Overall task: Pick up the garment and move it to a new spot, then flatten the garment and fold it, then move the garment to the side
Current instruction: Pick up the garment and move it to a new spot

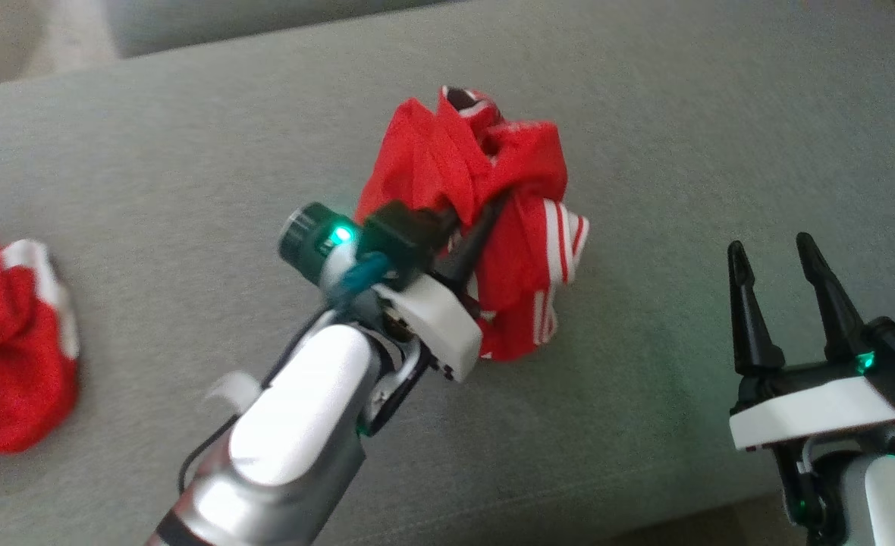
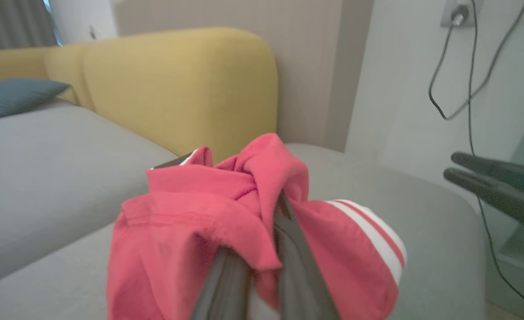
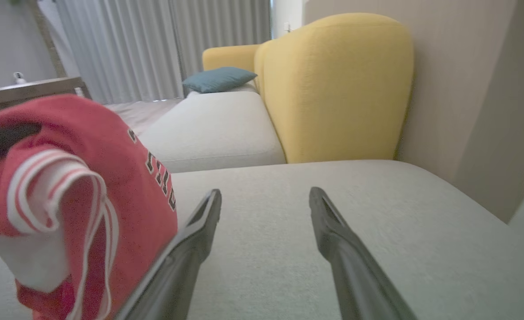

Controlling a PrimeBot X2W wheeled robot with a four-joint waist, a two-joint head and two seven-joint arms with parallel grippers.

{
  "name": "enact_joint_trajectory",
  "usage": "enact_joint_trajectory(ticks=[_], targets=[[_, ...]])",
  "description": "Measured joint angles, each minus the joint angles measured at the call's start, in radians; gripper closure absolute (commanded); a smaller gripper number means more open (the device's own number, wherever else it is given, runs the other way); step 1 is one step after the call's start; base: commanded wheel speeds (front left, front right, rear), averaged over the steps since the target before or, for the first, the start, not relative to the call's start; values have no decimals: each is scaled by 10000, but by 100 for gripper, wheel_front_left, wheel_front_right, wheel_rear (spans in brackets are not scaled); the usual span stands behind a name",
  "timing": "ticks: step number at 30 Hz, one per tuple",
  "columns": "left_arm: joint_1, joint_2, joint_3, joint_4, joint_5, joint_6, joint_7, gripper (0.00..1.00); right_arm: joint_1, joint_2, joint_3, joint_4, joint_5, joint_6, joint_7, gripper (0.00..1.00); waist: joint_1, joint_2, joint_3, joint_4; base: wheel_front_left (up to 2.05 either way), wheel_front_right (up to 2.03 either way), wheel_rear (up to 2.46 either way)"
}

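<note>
— What's that red heap at the seat's left edge?
— Another red cloth (image 1: 7,341), lying well apart from the work. Leave it be. The one that matters is the garment (image 1: 447,159), bunched in a ball over the middle of the sofa seat (image 1: 189,152), with the left gripper (image 1: 478,211) clamped on a fold of it.
— How should it go down?
— Carried low, I'd say, onto bare seat with room all round for spreading, and released only once the cloth rests.
— And the right gripper (image 1: 785,254)?
— Near the front right corner, fingers wide apart, holding nothing. It looks well placed to catch the striped hem (image 1: 565,243) afterwards.
</note>
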State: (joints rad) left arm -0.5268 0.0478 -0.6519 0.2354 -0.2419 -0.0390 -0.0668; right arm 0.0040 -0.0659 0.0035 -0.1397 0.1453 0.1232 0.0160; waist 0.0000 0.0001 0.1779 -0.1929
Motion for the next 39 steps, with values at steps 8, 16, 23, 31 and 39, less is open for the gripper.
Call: enact_joint_trajectory(ticks=[8, 16, 23, 31, 39], targets=[[-332, 6, -1488, 2169, -600, -215, 694, 100, -268, 105, -61, 320, 46, 0, -318, 0, 0, 0, 962, -795, 0, 0, 0], [-269, 13, -2071, 2025, -679, -44, -932, 0, -387, 136, 31, 639, 38, 0, -399, 0, 0, 0, 724, -338, 0, 0, 0], [449, 376, -1358, 1066, -679, 884, -1716, 0, -336, 136, 54, 669, -27, 0, -343, 0, 0, 0, 234, 302, 0, 0, 0], [1559, 1279, 299, 111, -874, 2115, -1827, 0, -53, 132, -10, 573, -138, 0, -138, 0, 0, 0, -306, 1140, 0, 0, 0], [2941, 2077, 1827, -681, -1133, 2197, -1829, 0, 349, 123, -104, 500, -144, 0, 40, 0, 0, 0, -828, 1617, 0, 0, 0]])
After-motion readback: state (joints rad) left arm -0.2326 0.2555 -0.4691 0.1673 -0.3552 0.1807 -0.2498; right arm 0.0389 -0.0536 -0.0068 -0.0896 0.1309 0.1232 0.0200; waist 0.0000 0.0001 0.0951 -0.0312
